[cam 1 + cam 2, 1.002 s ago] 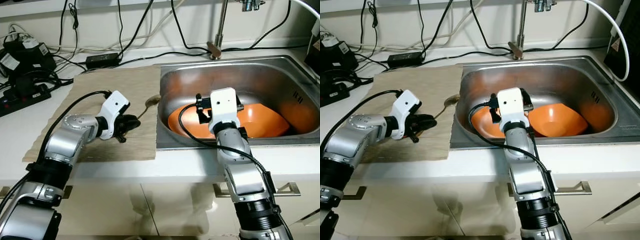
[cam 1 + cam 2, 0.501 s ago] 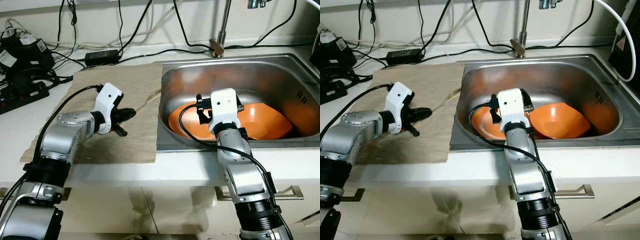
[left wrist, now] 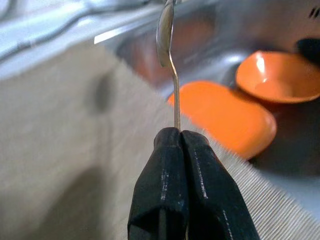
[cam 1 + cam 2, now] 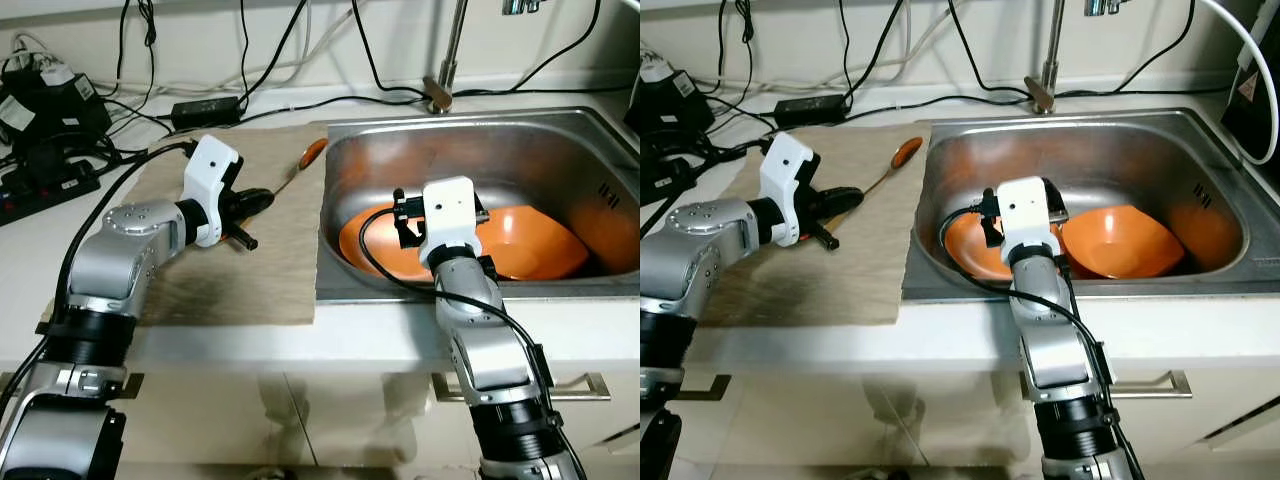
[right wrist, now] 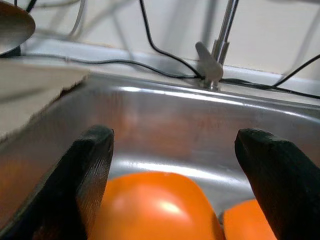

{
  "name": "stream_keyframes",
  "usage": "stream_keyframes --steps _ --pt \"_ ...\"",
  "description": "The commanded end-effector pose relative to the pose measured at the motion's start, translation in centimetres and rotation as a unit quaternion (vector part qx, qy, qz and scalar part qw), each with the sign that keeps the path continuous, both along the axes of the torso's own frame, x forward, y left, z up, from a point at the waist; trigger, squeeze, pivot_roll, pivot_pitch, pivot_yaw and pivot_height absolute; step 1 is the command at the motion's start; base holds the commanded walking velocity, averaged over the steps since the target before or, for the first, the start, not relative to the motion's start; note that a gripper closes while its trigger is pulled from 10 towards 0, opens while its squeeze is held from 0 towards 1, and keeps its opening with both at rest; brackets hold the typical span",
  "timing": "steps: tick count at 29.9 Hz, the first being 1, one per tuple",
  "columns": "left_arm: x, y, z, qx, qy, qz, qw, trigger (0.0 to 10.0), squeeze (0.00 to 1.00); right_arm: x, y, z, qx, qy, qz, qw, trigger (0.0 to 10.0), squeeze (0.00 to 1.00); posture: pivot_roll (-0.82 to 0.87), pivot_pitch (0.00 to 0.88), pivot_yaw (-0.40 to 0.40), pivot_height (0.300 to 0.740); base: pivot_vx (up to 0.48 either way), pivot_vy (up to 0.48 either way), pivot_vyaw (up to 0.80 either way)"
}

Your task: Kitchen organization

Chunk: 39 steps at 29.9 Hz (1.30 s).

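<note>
Left gripper had its jaws clenched on the spoon handle's tip, a light, slippery thing that'd probably swivel; right gripper gaped over the sink.

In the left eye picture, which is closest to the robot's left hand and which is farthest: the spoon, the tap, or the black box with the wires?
1. Spoon: held in the left hand, over the mat.
2. Black box: behind the mat, by the wall.
3. Tap: farthest, behind the sink on the robot's right.
</note>
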<state>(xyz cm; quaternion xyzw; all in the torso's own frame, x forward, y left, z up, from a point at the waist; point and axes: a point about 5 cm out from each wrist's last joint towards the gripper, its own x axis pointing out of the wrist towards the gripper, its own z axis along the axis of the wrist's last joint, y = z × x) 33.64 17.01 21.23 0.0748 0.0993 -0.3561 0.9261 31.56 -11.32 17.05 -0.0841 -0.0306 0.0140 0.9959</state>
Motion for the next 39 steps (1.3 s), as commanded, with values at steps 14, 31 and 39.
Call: stream_keyframes --steps 14,31,39 --pt "-0.9 -1.8 1.7 -0.045 -0.021 -0.037 0.998 0.0 0.00 2.0 2.7 2.2 0.263 0.049 0.116 0.957 10.0 0.00 -0.05 0.000 0.097 0.740 0.000 0.000 0.00" --pt "-0.4 -2.6 -1.6 -0.147 0.044 -0.011 0.988 0.0 0.00 1.9 5.1 -0.1 0.352 0.110 0.147 0.918 10.0 0.00 -0.05 0.000 0.099 0.740 0.000 0.000 0.00" --pt "0.0 -2.7 -2.0 -0.198 0.062 0.003 0.978 0.0 0.00 1.9 6.5 1.0 0.416 0.110 0.184 0.884 10.0 0.00 -0.05 0.000 0.097 0.740 0.000 0.000 0.00"
